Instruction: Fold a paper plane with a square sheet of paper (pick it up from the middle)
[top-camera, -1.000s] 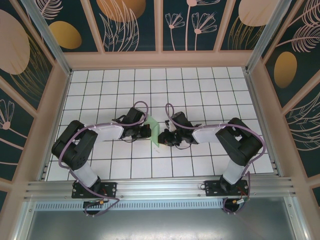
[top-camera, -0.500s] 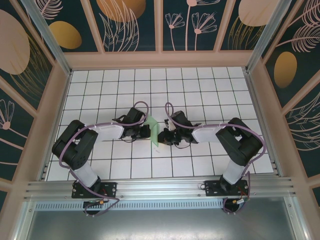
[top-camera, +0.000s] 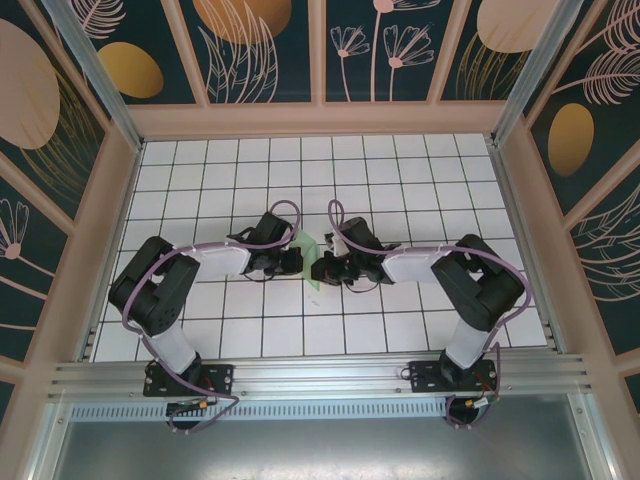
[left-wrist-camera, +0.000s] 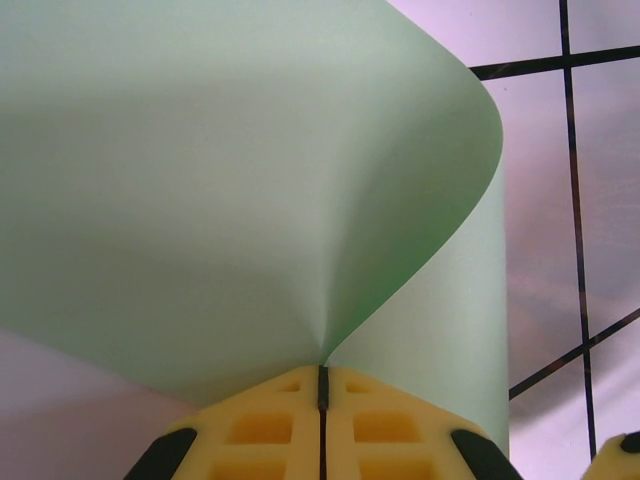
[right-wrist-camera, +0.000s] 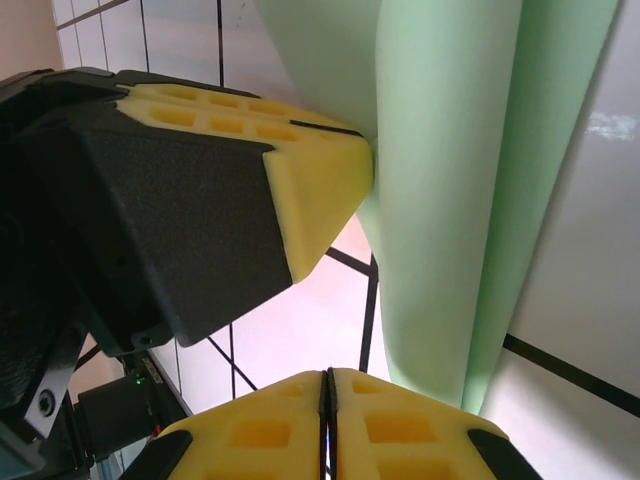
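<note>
At the middle of the tiled table (top-camera: 400, 170), the right gripper (top-camera: 316, 268) is seen to have been brought slightly leftward since a second ago, so that more of the square sheet of paper (top-camera: 312, 282) is covered by it. The left gripper (top-camera: 298, 258) is found almost where it was, and the sheet is kept upright between the two.

From the top camera only narrow strips of green are made out between the black wrists. By the left wrist camera the grip itself is shown: the left gripper (left-wrist-camera: 322, 375) is closed on the sheet (left-wrist-camera: 250, 180), which is pinched at one point and curls away from it in a wide bend. By the right wrist camera the other side is shown: the left gripper's yellow finger (right-wrist-camera: 300, 170) is pressed to the sheet (right-wrist-camera: 450, 150), folded here into long vertical bands. The right gripper (right-wrist-camera: 328, 385) is seen with its pads slightly apart; the sheet's lower end meets one pad (right-wrist-camera: 420, 425), but whether any paper is caught in the gap cannot be told.

White tiles are left open on every side of the sheet, and the wooden frame (top-camera: 320, 118) is well apart from it.
</note>
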